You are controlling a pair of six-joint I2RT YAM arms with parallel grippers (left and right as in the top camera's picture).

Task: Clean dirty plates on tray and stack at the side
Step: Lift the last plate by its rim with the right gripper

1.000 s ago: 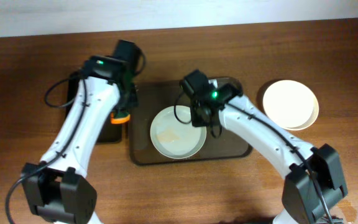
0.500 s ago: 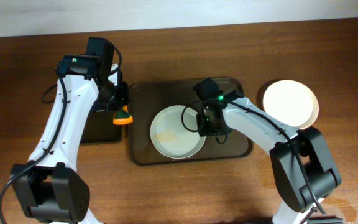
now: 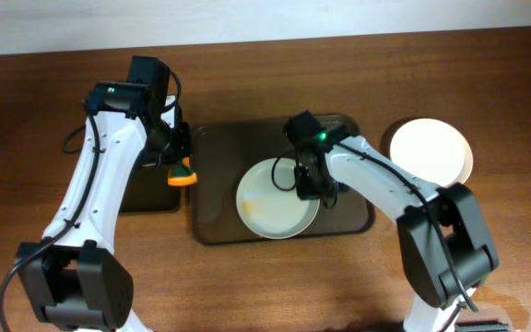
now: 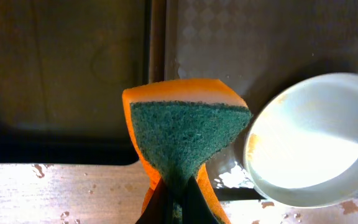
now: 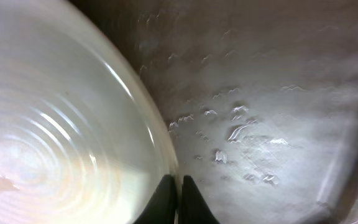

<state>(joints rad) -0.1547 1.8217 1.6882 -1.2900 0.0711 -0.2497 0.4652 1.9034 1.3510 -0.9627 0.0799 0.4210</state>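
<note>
A white plate (image 3: 276, 200) with an orange-brown smear lies on the brown tray (image 3: 221, 157). My right gripper (image 3: 310, 184) is shut on this plate's right rim; the wrist view shows the rim (image 5: 160, 149) pinched between the fingers (image 5: 178, 199). My left gripper (image 3: 179, 166) is shut on an orange and green sponge (image 3: 183, 175), held over the tray's left edge. The left wrist view shows the sponge (image 4: 185, 137) and the plate (image 4: 319, 149). Clean white plates (image 3: 430, 153) are stacked on the table at the right.
A smaller black tray (image 3: 141, 189) lies left of the brown tray, partly under my left arm. Water drops lie on the brown tray (image 5: 260, 124). Wooden table (image 3: 265, 286) all around.
My right gripper has pulled the plate a little to the right on the tray. My left arm has hardly moved with the sponge and is still now.
</note>
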